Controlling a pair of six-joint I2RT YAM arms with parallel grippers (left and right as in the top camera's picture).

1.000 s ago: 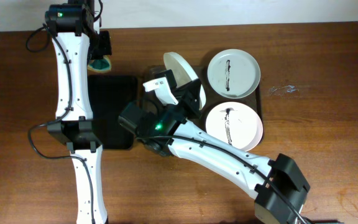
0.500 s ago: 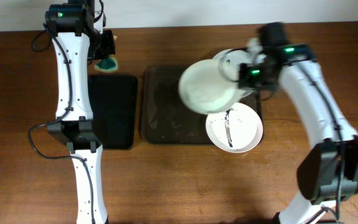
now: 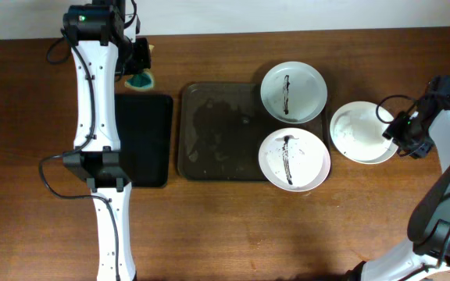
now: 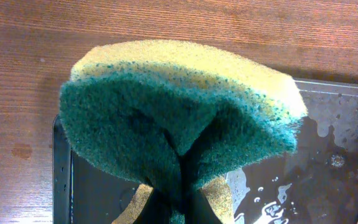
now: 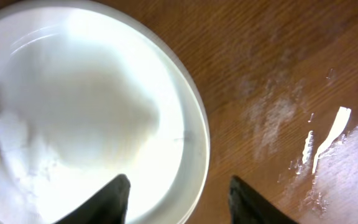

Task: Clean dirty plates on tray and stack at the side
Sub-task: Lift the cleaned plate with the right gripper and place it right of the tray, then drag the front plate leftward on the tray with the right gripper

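Observation:
Two dirty plates, each with a dark streak, lie on the right end of the brown tray (image 3: 213, 133): one at the back (image 3: 293, 91), one at the front (image 3: 294, 158). A clean white plate (image 3: 359, 133) (image 5: 86, 106) rests on the table to the right of the tray. My right gripper (image 3: 403, 133) (image 5: 182, 199) stands open astride that plate's right rim, one finger over the plate and the other over bare wood. My left gripper (image 3: 137, 69) (image 4: 179, 208) is at the back left, shut on a green and yellow sponge (image 4: 179, 106) (image 3: 141, 79).
A smaller black tray (image 3: 143, 140) lies left of the brown tray, under the left arm; its wet surface shows below the sponge (image 4: 328, 168). Water smears mark the wood right of the clean plate (image 5: 328, 137).
The right arm swung a lifted plate from over the tray to the table on the right, set it down and opened its jaws. The left arm barely moved and kept the sponge.

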